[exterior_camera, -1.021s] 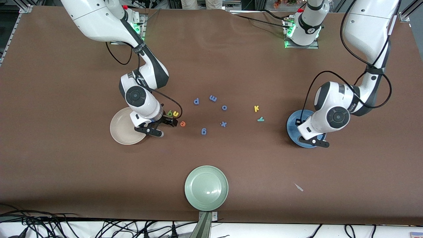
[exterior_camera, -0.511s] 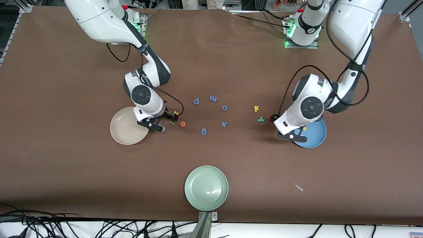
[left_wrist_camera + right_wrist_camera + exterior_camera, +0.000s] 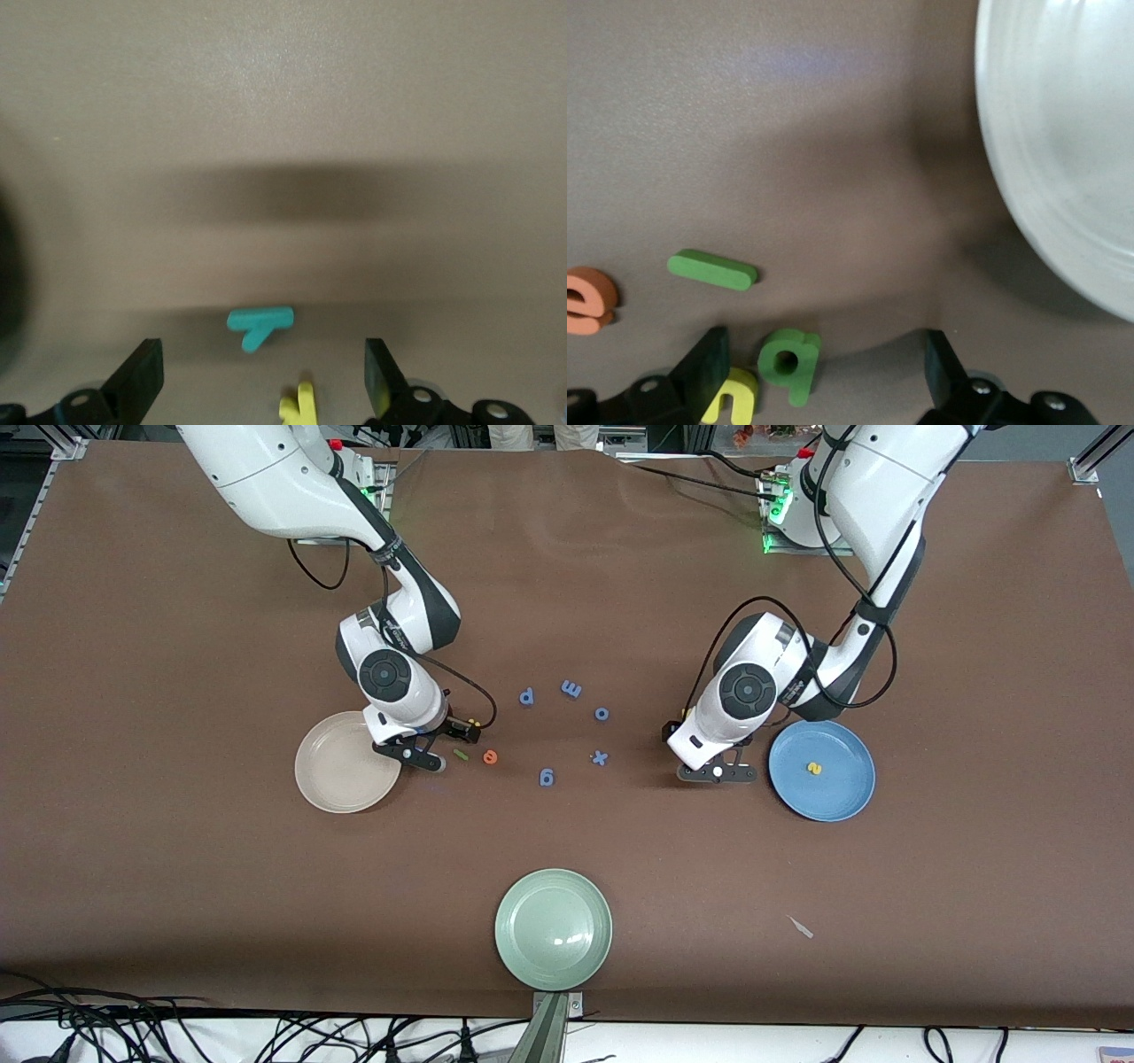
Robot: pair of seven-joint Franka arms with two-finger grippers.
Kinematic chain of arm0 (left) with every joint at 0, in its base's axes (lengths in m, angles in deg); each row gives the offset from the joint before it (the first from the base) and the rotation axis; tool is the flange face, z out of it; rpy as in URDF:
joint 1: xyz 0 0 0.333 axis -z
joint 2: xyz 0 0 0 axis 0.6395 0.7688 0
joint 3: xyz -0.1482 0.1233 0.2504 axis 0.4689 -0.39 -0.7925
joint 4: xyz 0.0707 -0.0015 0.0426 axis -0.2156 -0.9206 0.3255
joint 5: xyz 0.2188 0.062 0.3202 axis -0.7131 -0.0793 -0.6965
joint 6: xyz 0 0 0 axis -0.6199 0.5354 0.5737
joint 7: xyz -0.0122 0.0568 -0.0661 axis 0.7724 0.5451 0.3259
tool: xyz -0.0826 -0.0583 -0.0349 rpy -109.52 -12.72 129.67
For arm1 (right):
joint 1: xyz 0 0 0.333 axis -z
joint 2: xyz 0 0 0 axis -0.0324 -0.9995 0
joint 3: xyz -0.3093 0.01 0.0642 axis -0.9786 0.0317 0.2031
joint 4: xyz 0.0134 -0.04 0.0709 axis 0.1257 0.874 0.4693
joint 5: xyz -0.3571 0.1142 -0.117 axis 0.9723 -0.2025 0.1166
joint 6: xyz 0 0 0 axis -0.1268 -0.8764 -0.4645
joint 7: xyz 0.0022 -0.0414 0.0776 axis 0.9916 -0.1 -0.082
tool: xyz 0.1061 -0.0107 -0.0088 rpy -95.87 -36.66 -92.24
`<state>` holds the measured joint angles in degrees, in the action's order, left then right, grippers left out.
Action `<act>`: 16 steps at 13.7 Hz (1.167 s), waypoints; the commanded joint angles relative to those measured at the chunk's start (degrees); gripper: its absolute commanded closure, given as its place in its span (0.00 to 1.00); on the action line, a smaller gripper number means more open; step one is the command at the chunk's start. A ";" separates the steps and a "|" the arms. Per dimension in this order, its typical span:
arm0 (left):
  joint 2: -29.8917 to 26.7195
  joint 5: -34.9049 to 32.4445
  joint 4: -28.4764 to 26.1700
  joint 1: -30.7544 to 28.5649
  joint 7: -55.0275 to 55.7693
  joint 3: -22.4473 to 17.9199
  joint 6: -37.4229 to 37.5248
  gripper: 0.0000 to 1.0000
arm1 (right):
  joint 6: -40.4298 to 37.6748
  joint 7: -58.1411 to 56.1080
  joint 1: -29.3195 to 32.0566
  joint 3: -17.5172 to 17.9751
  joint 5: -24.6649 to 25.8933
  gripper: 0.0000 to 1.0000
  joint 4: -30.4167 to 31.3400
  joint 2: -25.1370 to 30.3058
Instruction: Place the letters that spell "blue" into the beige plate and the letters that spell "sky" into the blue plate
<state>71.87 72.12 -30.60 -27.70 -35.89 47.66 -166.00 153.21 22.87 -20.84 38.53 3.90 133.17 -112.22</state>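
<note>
- beige plate (image 3: pixel 341 766) sits toward the right arm's end of the table, nothing in it
- right gripper (image 3: pixel 423 751) low over the table just beside the beige plate's rim, fingers spread, nothing pinched
- in the right wrist view the dark green b (image 3: pixel 788 360) lies between the spread fingers, yellow u (image 3: pixel 730 396) touching beside it
- thin green l (image 3: pixel 460 754) flat on the table just past the fingertips; orange e (image 3: pixel 489 757) next to it, apart from it
- blue letters p, m, o, x, g (image 3: pixel 547 778) scattered mid-table between the two arms
- pale green plate (image 3: pixel 554 928) at the table edge nearest the camera
- left gripper (image 3: pixel 719 769) low over the table beside the blue plate (image 3: pixel 822 771), fingers spread, holding nothing
- left wrist view: teal y (image 3: pixel 259 324) and yellow k (image 3: pixel 299 404) lie between the open fingers, apart from each other
- yellow s (image 3: pixel 812 767) lies in the blue plate
</note>
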 commanded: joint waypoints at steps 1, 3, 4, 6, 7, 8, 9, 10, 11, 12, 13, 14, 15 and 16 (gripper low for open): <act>0.95 -1.54 0.13 -0.90 0.55 -0.02 -2.57 0.03 | 0.82 1.29 0.17 0.39 1.07 0.02 1.97 1.59; 1.13 -1.54 -0.05 -1.16 0.28 -0.02 -2.57 0.21 | 0.82 1.29 0.17 0.39 1.16 0.02 1.97 1.68; 1.65 -1.46 -0.05 -1.25 0.37 -0.02 -2.66 0.27 | 0.82 1.20 0.17 0.39 1.07 0.02 1.97 1.77; 2.09 -1.46 -0.14 -1.25 0.72 -0.02 -3.01 0.27 | 0.82 1.03 0.17 0.39 1.16 0.02 1.97 1.86; 2.18 -1.46 -0.40 -1.25 0.72 -0.02 -3.36 0.27 | 0.82 1.02 0.17 0.39 1.16 0.03 1.97 1.86; 2.27 -1.46 -0.57 -1.25 0.72 -0.02 -4.24 0.28 | 0.82 1.02 0.17 0.31 1.07 0.06 1.88 1.86; 2.53 -1.46 -0.57 -1.25 0.72 -0.02 -4.68 0.29 | 0.82 1.02 0.17 0.30 1.07 0.09 1.88 1.86; 2.80 -1.46 -0.57 -1.25 0.72 -0.02 -4.68 0.35 | 0.82 1.02 0.17 0.39 1.16 0.13 1.88 1.86; 2.71 -1.46 -0.57 -1.33 0.72 -0.02 -4.68 0.49 | 0.82 1.02 0.17 0.39 1.16 0.14 1.88 1.77; 2.71 -1.46 -0.57 -1.25 0.72 -0.02 -4.68 0.57 | 0.82 1.02 0.17 0.39 1.16 0.17 1.80 1.77; 2.71 -1.46 -0.57 -1.25 0.63 -0.02 -4.68 0.69 | 0.82 1.11 0.17 0.39 1.07 0.19 1.80 1.77; 2.54 -1.46 -0.75 -1.33 0.55 -0.02 -4.60 0.78 | 0.82 1.11 0.17 0.39 1.16 0.22 1.80 1.77; 2.36 -1.46 -0.75 -1.34 0.37 -0.02 -4.33 0.86 | 0.82 1.11 0.17 0.39 1.07 0.23 1.80 1.77; 2.19 -1.46 -0.66 -1.34 0.19 -0.02 -3.98 0.87 | 0.82 1.11 0.17 0.39 1.16 0.26 1.80 1.77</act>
<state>74.42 72.12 -30.73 -28.66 -35.91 47.39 -169.99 153.35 22.88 -20.84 38.60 3.96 133.25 -111.73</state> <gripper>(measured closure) 0.771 0.233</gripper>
